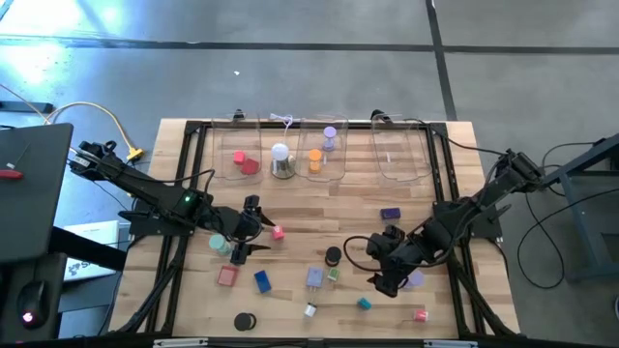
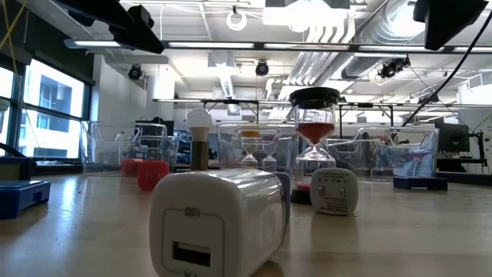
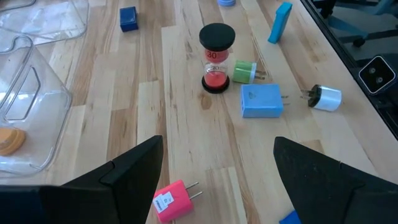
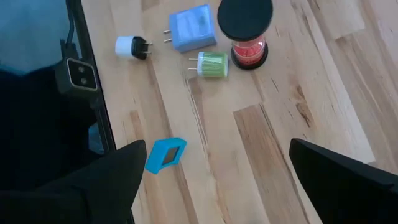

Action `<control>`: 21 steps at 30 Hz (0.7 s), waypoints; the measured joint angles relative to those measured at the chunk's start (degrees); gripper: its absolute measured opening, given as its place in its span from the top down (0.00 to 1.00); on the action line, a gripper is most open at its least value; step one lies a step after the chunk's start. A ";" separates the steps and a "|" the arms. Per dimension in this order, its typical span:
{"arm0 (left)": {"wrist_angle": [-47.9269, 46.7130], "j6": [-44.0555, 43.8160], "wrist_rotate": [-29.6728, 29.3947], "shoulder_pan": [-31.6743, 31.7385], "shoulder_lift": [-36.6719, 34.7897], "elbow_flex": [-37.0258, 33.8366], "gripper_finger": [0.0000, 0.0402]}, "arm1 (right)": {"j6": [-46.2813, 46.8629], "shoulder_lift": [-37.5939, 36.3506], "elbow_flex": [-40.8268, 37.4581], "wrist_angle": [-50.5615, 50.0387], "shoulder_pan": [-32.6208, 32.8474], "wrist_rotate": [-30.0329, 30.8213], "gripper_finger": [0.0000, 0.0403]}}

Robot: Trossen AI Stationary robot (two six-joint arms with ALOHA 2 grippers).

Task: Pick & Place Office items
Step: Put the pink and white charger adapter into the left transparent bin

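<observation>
Since both grippers hang open and empty over the wooden table [image 1: 319,217], risk lies in the approach; left gripper [image 3: 217,186] hovers above the pink plug [image 3: 173,200], whose smooth, hard plastic could skid off a fingertip; right gripper [image 4: 214,180] is near the teal block [image 4: 165,154]; the red sand timer [image 3: 216,57], tall and narrow, may topple onto the green plug [image 3: 245,71] just beside it.

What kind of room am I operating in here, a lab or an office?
Likely an open lab or workshop: exposed ceiling ducts and track lighting overhead, a bare concrete floor around the wooden table, and a monitor on benches behind.
</observation>
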 joint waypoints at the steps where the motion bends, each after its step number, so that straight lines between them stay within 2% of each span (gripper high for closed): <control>1: 0.00 0.00 -0.01 -0.01 -0.01 0.00 0.26 | 0.62 0.00 0.00 -0.06 0.18 0.21 0.04; 21: 0.01 0.01 0.00 -0.02 0.02 0.00 0.26 | 2.24 0.72 0.00 -0.13 0.91 1.29 0.04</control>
